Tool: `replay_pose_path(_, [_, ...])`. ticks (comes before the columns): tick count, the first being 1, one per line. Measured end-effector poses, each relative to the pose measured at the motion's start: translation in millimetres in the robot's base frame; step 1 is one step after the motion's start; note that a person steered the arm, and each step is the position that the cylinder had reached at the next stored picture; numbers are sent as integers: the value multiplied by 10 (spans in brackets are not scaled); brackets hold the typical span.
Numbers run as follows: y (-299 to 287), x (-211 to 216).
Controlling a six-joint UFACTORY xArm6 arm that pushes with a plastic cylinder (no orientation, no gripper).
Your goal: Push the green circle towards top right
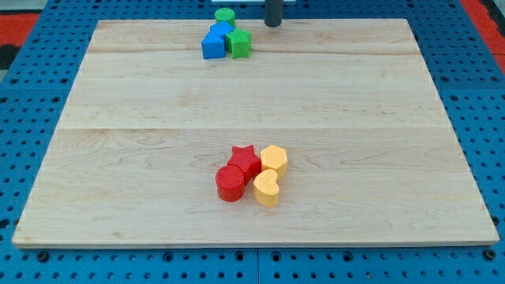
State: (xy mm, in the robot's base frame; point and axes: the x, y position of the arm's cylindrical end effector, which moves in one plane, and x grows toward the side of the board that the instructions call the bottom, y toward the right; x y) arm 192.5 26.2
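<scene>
Near the top edge of the wooden board (118, 95), a little left of its middle, sits a tight cluster: a blue block (212, 47) at the cluster's left with a second blue block (222, 30) just behind it, their exact shapes hard to make out, the green circle (225, 15) at the very top edge touching that rear blue block, and a green star-like block (238, 43) at the cluster's right. Just right of this group, at the top edge, my tip (273, 24) stands near the green circle but apart from it; it is a plain rod with nothing to open or close. Toward the bottom edge, around the middle, a red circle (230, 183), red star (245, 160), yellow heart (267, 188) and yellow hexagon (274, 158) huddle together, touching.
</scene>
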Motion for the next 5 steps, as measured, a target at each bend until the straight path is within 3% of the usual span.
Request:
replay_pose_path(2, [-347,18])
replay_pose_path(4, [221,14])
replay_pose_path(5, [563,329])
